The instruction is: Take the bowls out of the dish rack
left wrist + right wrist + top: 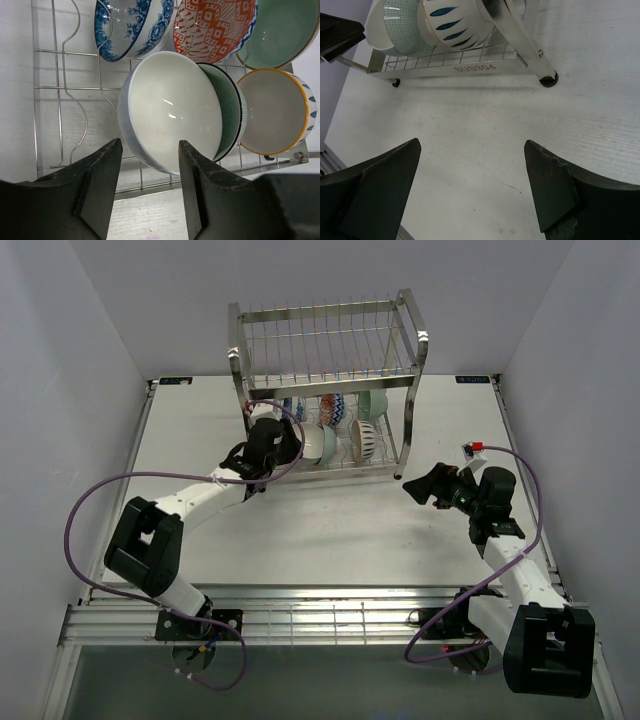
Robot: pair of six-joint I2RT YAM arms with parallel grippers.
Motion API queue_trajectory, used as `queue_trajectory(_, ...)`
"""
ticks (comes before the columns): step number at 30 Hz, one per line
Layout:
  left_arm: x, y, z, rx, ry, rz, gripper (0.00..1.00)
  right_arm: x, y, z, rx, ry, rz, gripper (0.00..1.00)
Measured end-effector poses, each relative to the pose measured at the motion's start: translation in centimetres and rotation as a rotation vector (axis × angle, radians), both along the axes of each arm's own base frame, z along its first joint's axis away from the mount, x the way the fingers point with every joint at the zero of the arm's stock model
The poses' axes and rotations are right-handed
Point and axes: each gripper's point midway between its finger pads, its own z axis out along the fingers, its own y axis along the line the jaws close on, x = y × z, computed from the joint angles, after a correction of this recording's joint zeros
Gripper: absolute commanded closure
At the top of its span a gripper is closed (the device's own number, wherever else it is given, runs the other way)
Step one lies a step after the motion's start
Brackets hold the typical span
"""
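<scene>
Top view looks down on the table [330, 530]; both wrist views closely share the dish rack [475, 69].

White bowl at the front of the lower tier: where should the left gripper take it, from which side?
Probably its lower rim, from the open front of the dish rack: the white bowl stands on edge, hollow facing the left gripper, so one finger can go inside, one outside. The green bowl sits close behind it.

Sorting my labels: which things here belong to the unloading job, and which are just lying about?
Job: bowls, dish rack, left end effector, right end effector.
Just about: purple cables, table.
</scene>
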Motion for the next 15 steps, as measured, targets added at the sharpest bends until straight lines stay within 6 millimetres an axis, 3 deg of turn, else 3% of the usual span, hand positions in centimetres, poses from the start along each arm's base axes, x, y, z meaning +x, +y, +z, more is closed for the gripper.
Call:
queue_trajectory(10,0.0,-0.1,-3.2,0.046,0.097,0.017,0.43,0.0,0.0,0.0,0.006,0.004,-0.002,0.1)
queue_trajectory(13,0.0,0.1,-3.3,0.047,0.101,0.03,0.57,0.0,0.0,0.0,0.006,0.005,-0.002,0.1)
queue_trajectory(15,0.1,0.2,-3.3,0.052,0.099,0.038,0.72,0.0,0.0,0.0,0.006,0.005,-0.002,0.1)
